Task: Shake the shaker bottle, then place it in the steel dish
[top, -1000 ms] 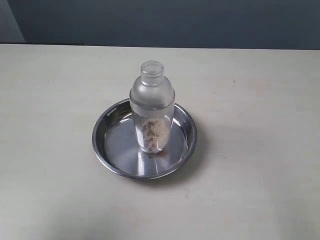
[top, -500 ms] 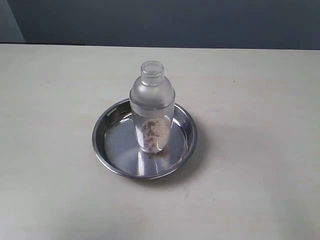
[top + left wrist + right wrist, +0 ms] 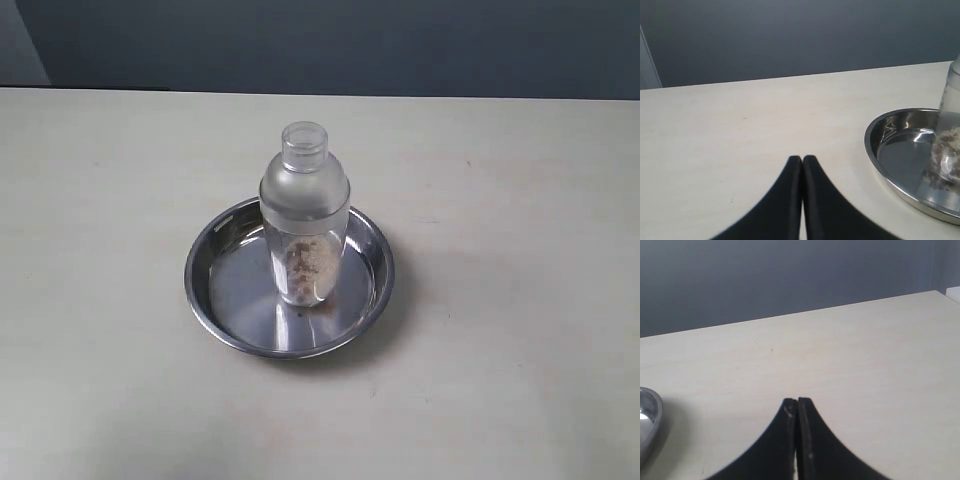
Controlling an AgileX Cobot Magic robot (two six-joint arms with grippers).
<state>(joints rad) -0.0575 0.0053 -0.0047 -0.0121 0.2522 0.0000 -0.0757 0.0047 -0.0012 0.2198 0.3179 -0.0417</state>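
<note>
The frosted shaker bottle (image 3: 304,220) stands upright inside the steel dish (image 3: 215,290), with brownish granules at its bottom. In the left wrist view the dish (image 3: 875,150) and the bottle's lower part (image 3: 949,150) show at the edge of the picture. My left gripper (image 3: 802,159) is shut with nothing in it, some way off the dish over bare table. My right gripper (image 3: 797,401) is also shut and empty; only a sliver of the dish's rim (image 3: 652,420) appears in its view. Neither gripper shows in the exterior view.
The pale table (image 3: 520,200) stretches all round the dish. A dark blue-grey wall (image 3: 330,45) runs behind the table's far edge.
</note>
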